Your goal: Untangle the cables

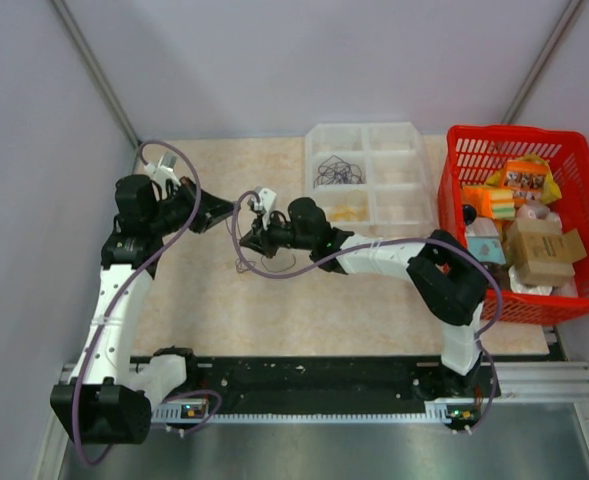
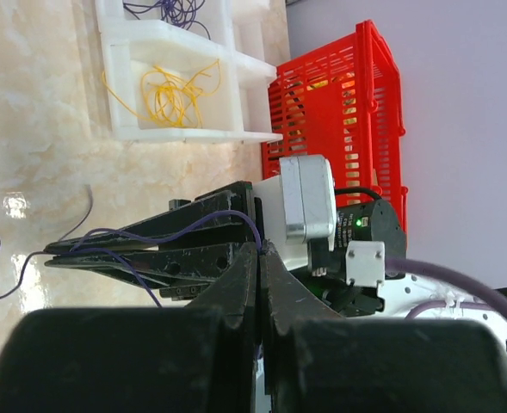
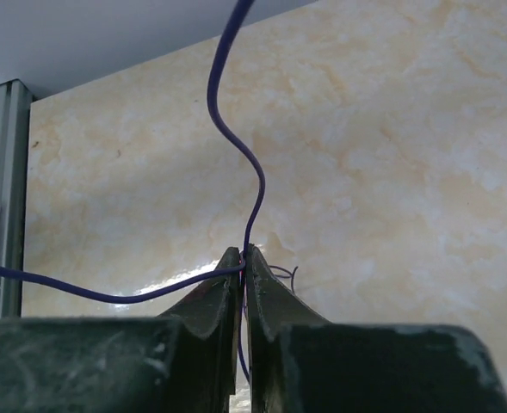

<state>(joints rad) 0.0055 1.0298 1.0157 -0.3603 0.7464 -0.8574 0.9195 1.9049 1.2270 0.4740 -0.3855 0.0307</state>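
A thin purple cable (image 1: pixel 238 222) runs between my two grippers above the table. My left gripper (image 1: pixel 230 209) is shut on it; in the left wrist view the wire (image 2: pixel 193 227) leaves the closed tips (image 2: pixel 262 249) and drapes over the right gripper's black fingers (image 2: pixel 141 245). My right gripper (image 1: pixel 250 240) is shut on the same kind of purple wire (image 3: pixel 225 120) at its tips (image 3: pixel 244 256); one strand rises, another trails left. A loose loop of purple cable (image 1: pixel 266 266) lies on the table under the right gripper.
A white compartment tray (image 1: pixel 414 170) behind holds a dark purple bundle (image 1: pixel 338 172) and yellow wires (image 2: pixel 172 90). A red basket (image 1: pixel 464 150) of boxes stands at the right. Lavender hoses run along both arms.
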